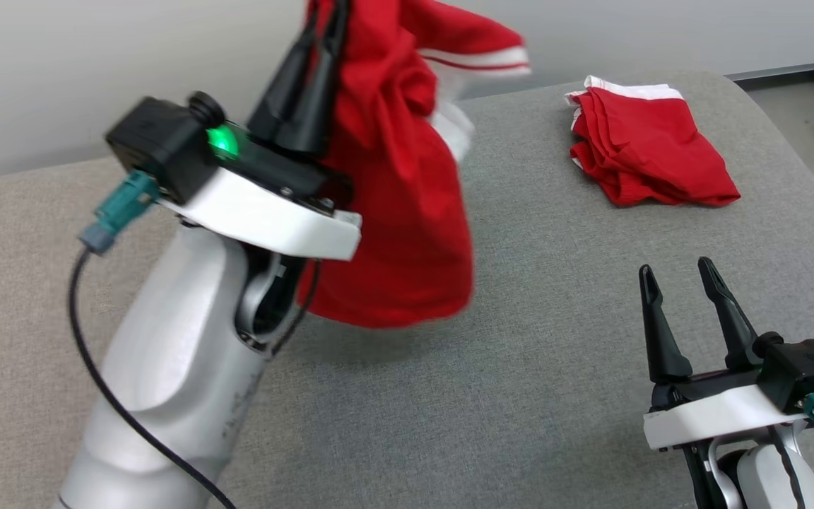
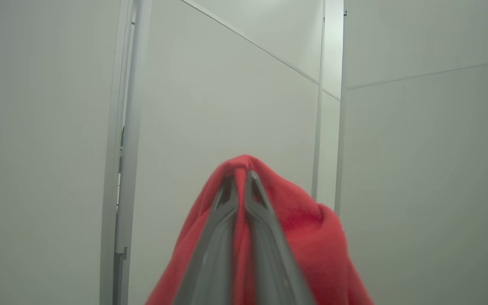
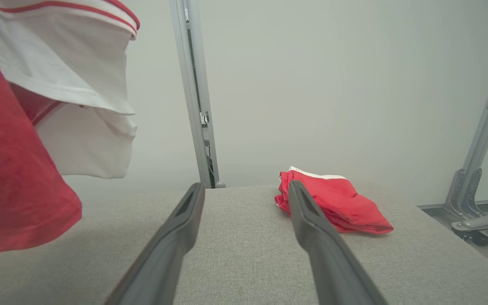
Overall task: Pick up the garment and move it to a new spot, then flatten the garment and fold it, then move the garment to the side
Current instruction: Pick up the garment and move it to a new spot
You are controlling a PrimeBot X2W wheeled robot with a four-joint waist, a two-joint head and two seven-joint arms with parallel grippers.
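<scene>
Left gripper [image 2: 239, 182]: clamped tight on the garment [image 1: 400, 212], a fold of red cloth pinched between the fingers right at the tips. The arm is raised, fingers pointing up toward the wall. The garment (red, with white trim and a red stripe) hangs bunched below and beside that gripper, and its lower hem looks just clear of the grey fabric-covered desk [image 1: 520, 367].

Right gripper [image 1: 675, 268]: jaws spread wide with nothing between them, low over the desk, well off to the right of the hanging garment. From its wrist view the garment's hem sits up and left of its fingers.

A folded red piece [image 1: 647, 148] with a white edge lies flat on the desk ahead of my right gripper, slightly right of it, apart from both grippers.
</scene>
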